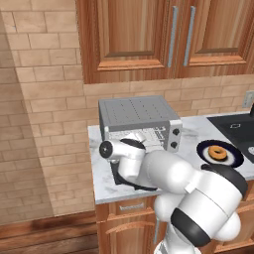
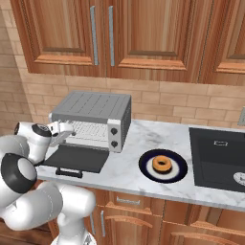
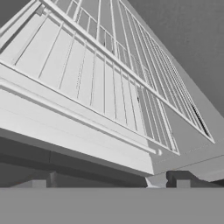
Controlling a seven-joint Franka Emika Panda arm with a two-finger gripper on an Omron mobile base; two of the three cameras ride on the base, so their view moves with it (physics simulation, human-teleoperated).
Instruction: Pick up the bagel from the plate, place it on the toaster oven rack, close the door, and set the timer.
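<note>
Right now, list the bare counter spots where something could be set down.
Free marble: between the toaster oven and the plate, and along the wall behind the plate toward the black sink. Crowded: before the oven, where the open door lies flat and the gripper hovers.

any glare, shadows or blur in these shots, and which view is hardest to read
Left base view: flat even light, soft and low-resolution, the arm covers part of the open door. Right base view: no glare, bagel and plate crisp enough. Hand view: hardest, steeply tilted and near-monochrome, the toaster oven rack bars stretching in perspective.
</note>
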